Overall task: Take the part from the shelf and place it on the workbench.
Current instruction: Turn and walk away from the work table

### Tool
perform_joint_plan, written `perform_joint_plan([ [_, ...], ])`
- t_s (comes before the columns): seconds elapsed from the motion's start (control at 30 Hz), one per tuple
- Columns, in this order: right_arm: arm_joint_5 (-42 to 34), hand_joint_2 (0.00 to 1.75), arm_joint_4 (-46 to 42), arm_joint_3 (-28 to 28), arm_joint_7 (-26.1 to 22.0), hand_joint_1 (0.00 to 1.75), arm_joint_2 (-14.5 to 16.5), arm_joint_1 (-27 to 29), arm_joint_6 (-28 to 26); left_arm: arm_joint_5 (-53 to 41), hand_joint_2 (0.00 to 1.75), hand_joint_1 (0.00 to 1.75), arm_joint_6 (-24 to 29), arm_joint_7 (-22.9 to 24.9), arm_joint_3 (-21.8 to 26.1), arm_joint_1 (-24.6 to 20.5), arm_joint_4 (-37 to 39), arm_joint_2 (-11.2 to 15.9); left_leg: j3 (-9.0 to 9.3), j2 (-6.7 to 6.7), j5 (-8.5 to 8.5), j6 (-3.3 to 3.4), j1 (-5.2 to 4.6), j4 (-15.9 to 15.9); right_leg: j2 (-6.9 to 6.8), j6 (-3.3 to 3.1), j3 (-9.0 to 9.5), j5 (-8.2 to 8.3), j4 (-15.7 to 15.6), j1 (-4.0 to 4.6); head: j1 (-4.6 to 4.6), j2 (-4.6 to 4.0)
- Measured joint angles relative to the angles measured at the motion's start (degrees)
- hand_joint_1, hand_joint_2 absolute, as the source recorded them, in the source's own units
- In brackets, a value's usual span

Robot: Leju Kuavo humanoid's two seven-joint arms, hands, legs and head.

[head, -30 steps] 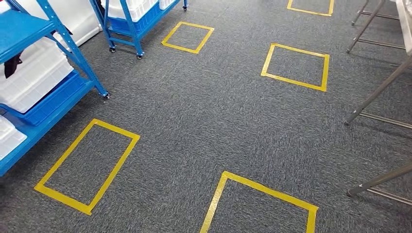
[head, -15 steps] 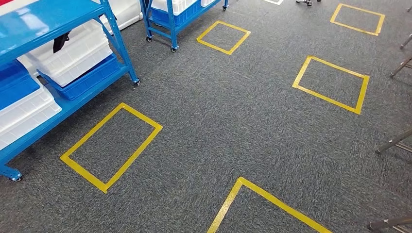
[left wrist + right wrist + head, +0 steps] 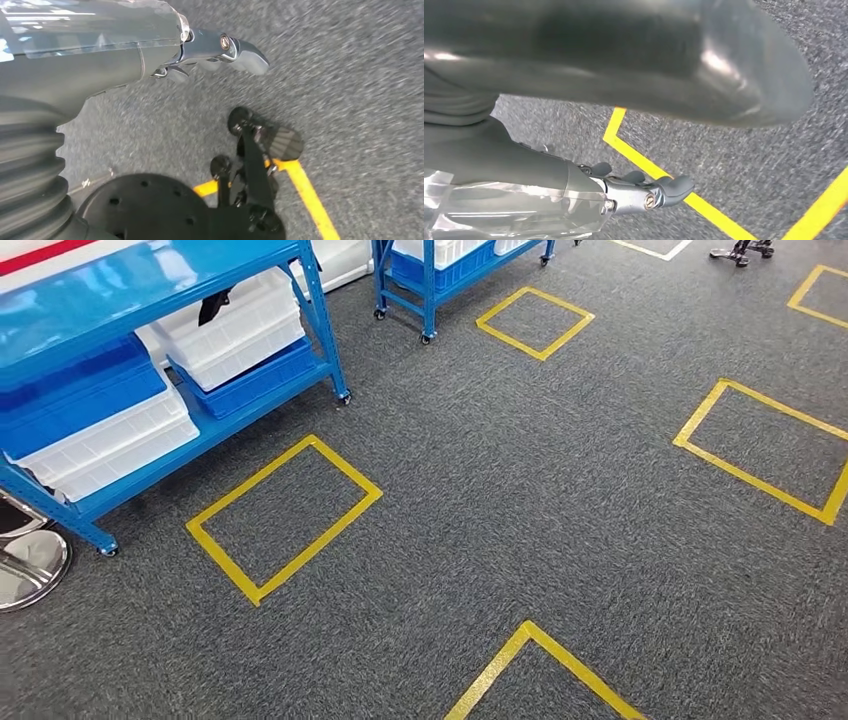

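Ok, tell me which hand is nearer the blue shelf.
Left, probably. The blue shelf stands to the robot's left; the left hand hangs over carpet on that side, the right hand on the far side.

Left hand (image 3: 220,50) hangs empty over blurred grey carpet (image 3: 360,75) crossed by yellow tape (image 3: 310,200)

Floor (image 3: 500,470): dark grey speckled carpet. Taped rectangle (image 3: 284,518) at 9 o'clock: yellow outline. Shelf (image 3: 150,280) at 10 o'clock: bright blue frame. Bins (image 3: 235,325) on it: white over blue. Second rack (image 3: 430,280) at 12 o'clock: blue.
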Motion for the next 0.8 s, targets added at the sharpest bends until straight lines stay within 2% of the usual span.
perform_joint_plan([
  [0.07,0.06,0.00,0.00,-0.03,0.02,0.00,0.00,0.13,-0.03,0.00,1.75,0.00,0.03,-0.01,0.08,-0.20,0.00,-0.04,-3.09,3.35,-3.77,-0.31,0.00,6.93,-1.38,-0.56,-0.03,0.02,-0.15,0.36,-0.15,0.00],
  [0.1,0.08,0.00,0.01,-0.04,0.01,0.00,0.00,0.22,-0.04,0.00,1.75,0.00,0.05,-0.02,0.13,-0.27,0.00,-0.04,-4.79,3.98,-5.37,-0.44,0.07,10.74,-2.05,-0.66,-0.07,-0.01,-0.14,0.54,-0.16,0.00],
  [0.13,0.08,0.00,0.01,-0.07,-0.02,0.00,0.00,0.28,-0.05,0.00,1.75,0.00,0.08,-0.04,0.17,-0.26,0.00,-0.04,-5.81,4.22,-6.10,-0.51,0.13,13.24,-2.61,-0.70,-0.08,-0.04,-0.13,0.67,-0.15,0.00],
  [0.17,0.07,0.00,0.01,-0.10,-0.05,0.00,0.00,0.26,-0.05,0.00,1.75,0.00,0.10,-0.05,0.20,-0.16,0.00,-0.04,-5.77,4.32,-5.72,-0.50,0.16,13.61,-3.05,-0.72,-0.07,-0.05,-0.12,0.75,-0.15,0.00],
  [0.2,-0.02,0.00,0.01,-0.14,-0.07,0.00,0.00,0.19,-0.04,0.00,1.75,0.00,0.12,-0.07,0.22,-0.05,0.00,-0.04,-4.57,4.38,-4.36,-0.41,0.16,11.66,-3.35,-0.71,-0.01,-0.06,-0.12,0.79,-0.15,0.00],
  [0.23,-0.22,0.00,0.01,-0.25,-0.05,0.00,0.01,0.09,-0.03,0.00,1.75,0.00,0.13,-0.08,0.23,0.02,0.00,-0.03,-2.34,4.49,-2.38,-0.16,0.13,7.71,-3.59,-0.68,0.09,-0.08,-0.11,0.81,-0.15,0.00],
  [0.3,-0.84,0.00,0.01,-0.73,0.14,0.00,0.04,-0.08,-0.05,0.00,1.75,0.00,0.16,-0.08,0.26,0.00,0.01,0.09,1.84,5.05,0.12,0.55,-0.22,-0.03,-3.90,-0.46,0.16,-0.15,-0.06,0.89,-0.15,0.00],
  [0.33,-1.10,0.44,0.01,-1.03,0.24,0.00,0.05,-0.13,-0.10,0.00,1.75,0.00,0.17,-0.07,0.27,-0.03,0.02,0.15,2.93,5.28,0.55,0.86,-0.43,-2.20,-4.03,-0.24,0.11,-0.14,-0.03,0.91,-0.14,0.00],
  [0.43,-1.23,1.75,0.01,-1.55,0.26,0.00,0.06,-0.21,-0.15,0.00,1.75,0.00,0.31,-0.01,0.32,0.07,0.02,0.21,3.27,5.28,0.76,1.57,-0.59,-3.41,-4.17,0.61,0.12,-0.06,-0.09,0.75,-0.12,0.00],
  [0.5,-1.16,1.75,-0.01,-1.73,0.19,0.00,0.03,-0.26,-0.16,0.00,1.75,0.00,0.57,0.05,0.46,0.05,0.02,0.14,3.70,5.21,1.28,2.29,-0.30,-4.35,-3.29,1.10,-0.60,-1.51,1.78,0.71,-0.05,0.00],
  [0.53,-1.14,1.75,-0.02,-1.86,0.19,0.00,-0.02,-0.23,-0.17,0.00,1.75,0.00,0.69,0.07,0.56,-0.05,0.02,0.10,3.87,5.18,1.51,2.56,-0.15,-4.70,-2.65,1.26,-1.85,-3.13,4.43,0.69,-0.01,0.00],
  [0.6,-1.19,1.75,-0.01,-2.05,0.20,0.00,-0.11,0.07,-0.11,-0.19,1.75,0.00,0.81,0.18,1.07,-0.18,-0.04,0.03,3.74,5.06,1.58,2.83,-0.24,-4.76,-1.78,1.48,-5.54,-6.65,11.80,0.62,0.05,0.00],
  [0.63,-1.30,1.75,0.01,-2.09,0.23,0.00,-0.15,0.40,0.06,-0.66,1.75,0.00,0.78,0.30,1.66,-0.15,-0.20,-0.01,3.71,4.93,1.56,2.85,-0.25,-4.73,-1.67,1.63,-6.97,-7.38,14.55,0.52,0.04,0.00],
  [0.67,-1.43,1.31,0.03,-2.08,0.28,0.00,-0.16,0.86,0.32,-1.42,1.75,0.00,0.70,0.47,2.50,-0.09,-0.47,-0.08,3.71,4.75,1.52,2.83,-0.23,-4.65,-1.64,1.78,-7.52,-7.02,15.45,0.38,0.04,0.00],
  [0.7,-1.60,0.87,0.07,-2.03,0.34,0.00,-0.16,1.38,0.66,-2.60,1.75,0.00,0.54,0.65,3.52,-0.05,-0.89,-0.19,3.73,4.51,1.45,2.72,-0.18,-4.51,-1.64,1.92,-6.97,-5.54,14.08,0.20,0.04,0.00],
  [0.77,-1.97,0.00,0.16,-1.80,0.43,0.00,-0.15,2.35,1.42,-5.51,0.87,0.00,0.07,0.91,5.55,-0.05,-1.84,-0.41,3.70,4.05,1.08,2.23,-0.04,-3.97,-1.55,2.18,-3.58,-1.57,6.82,-0.21,0.06,0.00],
  [0.8,-2.18,0.00,0.20,-1.59,0.45,0.00,-0.15,2.72,1.82,-7.18,0.44,0.00,-0.19,1.05,6.58,-0.08,-2.29,-0.50,3.58,3.88,0.81,1.85,-0.07,-3.52,-1.38,2.12,-2.09,-0.27,3.51,-0.23,0.02,0.00],
])
